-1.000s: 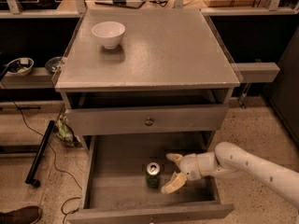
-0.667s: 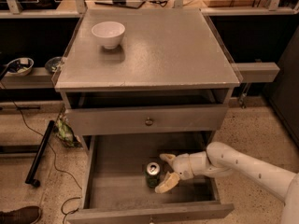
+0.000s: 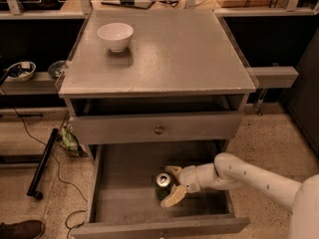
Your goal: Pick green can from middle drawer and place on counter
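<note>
The green can (image 3: 162, 181) stands upright on the grey floor of the pulled-out middle drawer (image 3: 124, 188), near its centre, silver top showing. My gripper (image 3: 170, 184) reaches in from the right on a white arm (image 3: 249, 176). Its pale fingers (image 3: 172, 198) stand apart on either side of the can, one behind and one in front, close to it. The jaws are open. The counter (image 3: 169, 54) is the big grey cabinet top above, with a white bowl (image 3: 115, 36) at its back left.
A partly open drawer's front with a brass knob (image 3: 159, 130) overhangs the back of the open drawer. Narrow grey shelves stick out left (image 3: 30, 86) and right (image 3: 274, 76). A black pole (image 3: 42, 163) and cables lie on the floor at left.
My gripper has moved left across the drawer and its fingers now flank the green can. The can has not moved.
</note>
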### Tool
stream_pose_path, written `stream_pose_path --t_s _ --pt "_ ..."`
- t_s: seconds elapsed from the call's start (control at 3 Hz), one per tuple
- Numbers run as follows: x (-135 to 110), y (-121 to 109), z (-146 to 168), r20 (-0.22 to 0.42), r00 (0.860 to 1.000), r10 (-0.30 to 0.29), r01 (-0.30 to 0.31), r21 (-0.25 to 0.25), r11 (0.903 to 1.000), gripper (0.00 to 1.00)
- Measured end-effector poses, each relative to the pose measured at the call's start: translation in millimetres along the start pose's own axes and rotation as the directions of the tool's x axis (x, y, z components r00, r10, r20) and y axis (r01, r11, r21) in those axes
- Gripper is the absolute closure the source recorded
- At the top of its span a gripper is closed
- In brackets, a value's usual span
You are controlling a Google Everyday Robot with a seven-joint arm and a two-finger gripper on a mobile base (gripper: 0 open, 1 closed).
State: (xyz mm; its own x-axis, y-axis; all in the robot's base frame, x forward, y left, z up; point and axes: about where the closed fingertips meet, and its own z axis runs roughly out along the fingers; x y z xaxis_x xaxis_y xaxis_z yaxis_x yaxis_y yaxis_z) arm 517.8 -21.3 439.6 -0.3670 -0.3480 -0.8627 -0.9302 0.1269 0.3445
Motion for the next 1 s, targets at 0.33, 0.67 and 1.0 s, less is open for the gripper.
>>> stream_pose_path --t_s 0.33,0.67,1.0 --pt "0.0 0.0 0.0 0.0 1.0 0.0 0.0 0.0 1.0 0.19" --pt "0.0 0.0 0.0 0.0 1.0 0.0 0.0 0.0 1.0 0.42" --pt "0.0 0.0 0.1 0.0 1.0 0.0 0.0 0.0 1.0 0.66"
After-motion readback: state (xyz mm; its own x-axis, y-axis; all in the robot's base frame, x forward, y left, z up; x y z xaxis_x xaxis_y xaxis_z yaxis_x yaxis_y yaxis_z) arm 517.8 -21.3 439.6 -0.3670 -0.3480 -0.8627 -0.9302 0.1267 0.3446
